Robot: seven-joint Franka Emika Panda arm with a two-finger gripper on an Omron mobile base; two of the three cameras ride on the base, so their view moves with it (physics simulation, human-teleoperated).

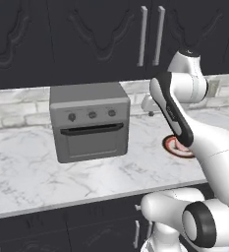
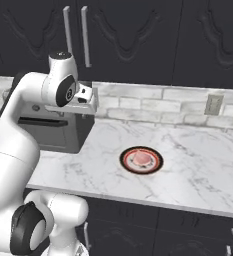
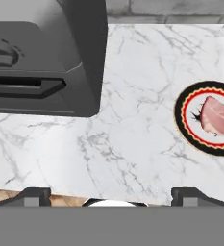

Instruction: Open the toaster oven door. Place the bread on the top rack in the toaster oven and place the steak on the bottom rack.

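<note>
The gripper (image 3: 108, 194) is seen in the hand view with its two dark fingertips (image 3: 31, 196) spread far apart at the bottom edge, nothing held between them; bare marble lies in the gap. In the right base view the hand (image 2: 85, 100) is held high above the counter, just in front of the toaster oven's upper right corner, touching nothing.

From the hand view, the toaster oven (image 3: 51, 53) is shown at the upper left, with part of a knob and one end of the black bar handle (image 3: 27, 87). The steak (image 3: 218, 115) is shown at the right, a pinkish slab lying on a round plate (image 3: 183, 113) with a dark rim and a red scalloped ring; its far end is cut off by the picture's edge, so its long axis cannot be judged there.

The whole front of the oven is given by the left base view: the toaster oven door (image 1: 93, 142) is shut and upright, facing out over the counter (image 1: 32, 172), and its handle runs level across the door's width beneath three knobs. There only the right part of the plate is hidden behind the arm.

In the right base view the plate and steak are seen whole, well to the right of the oven. The bread cannot be made out.
</note>
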